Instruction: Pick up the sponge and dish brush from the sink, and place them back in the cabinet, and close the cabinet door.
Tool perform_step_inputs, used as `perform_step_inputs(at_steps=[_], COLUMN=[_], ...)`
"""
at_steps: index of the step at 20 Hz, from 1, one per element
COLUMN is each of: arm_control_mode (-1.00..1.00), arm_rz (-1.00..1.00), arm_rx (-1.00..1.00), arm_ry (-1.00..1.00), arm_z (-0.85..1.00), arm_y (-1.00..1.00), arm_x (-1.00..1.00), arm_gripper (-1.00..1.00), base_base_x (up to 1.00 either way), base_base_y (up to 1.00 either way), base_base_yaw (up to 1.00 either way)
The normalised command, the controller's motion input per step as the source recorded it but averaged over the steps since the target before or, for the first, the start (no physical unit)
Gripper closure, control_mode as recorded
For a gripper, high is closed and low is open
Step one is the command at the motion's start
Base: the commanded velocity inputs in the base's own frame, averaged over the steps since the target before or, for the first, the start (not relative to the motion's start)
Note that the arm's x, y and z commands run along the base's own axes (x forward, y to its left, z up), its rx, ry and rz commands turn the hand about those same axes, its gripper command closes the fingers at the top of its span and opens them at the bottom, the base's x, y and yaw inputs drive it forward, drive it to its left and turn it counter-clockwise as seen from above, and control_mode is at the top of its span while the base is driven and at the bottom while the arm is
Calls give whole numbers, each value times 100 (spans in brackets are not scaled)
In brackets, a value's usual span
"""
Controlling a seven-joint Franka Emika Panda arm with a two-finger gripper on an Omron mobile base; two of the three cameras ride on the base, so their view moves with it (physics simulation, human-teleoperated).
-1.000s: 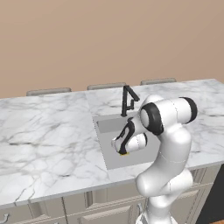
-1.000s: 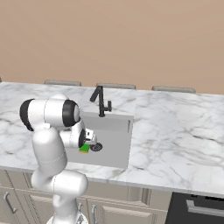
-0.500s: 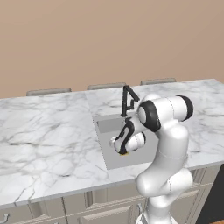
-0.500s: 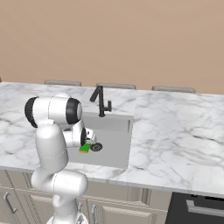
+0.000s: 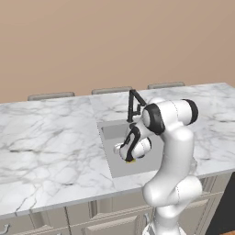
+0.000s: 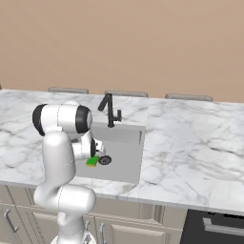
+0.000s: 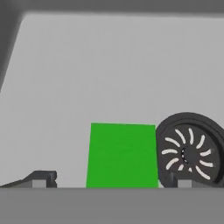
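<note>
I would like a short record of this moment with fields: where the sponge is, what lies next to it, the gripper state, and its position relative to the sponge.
sponge: green sponge lying flat on the floor of the grey sink
next to it: the round dark drain, right beside the sponge in the hand view
gripper: gripper open, holding nothing
gripper position: lowered into the sink, one fingertip on each side of the sponge
faucet: black faucet at the back edge of the sink
</note>
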Motion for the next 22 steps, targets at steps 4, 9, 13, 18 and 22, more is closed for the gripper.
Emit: perform_step_inputs(at_steps=[4,9,13,18,22], arm_control_mode=[-100,-100,-100,-100,-100], arm_rz=[0,0,0,0,0], arm_rx=[0,0,0,0,0], arm_ry=[0,0,0,0,0], arm_z=[-15,-18,-12,-7,-8], arm_y=[0,0,0,0,0], arm_x=[5,0,1,4,4], arm_gripper=[-100,-100,-100,-100,-100], base_base_x=[0,0,0,0,0], base_base_y=[0,0,0,0,0], base_base_yaw=[0,0,0,0,0])
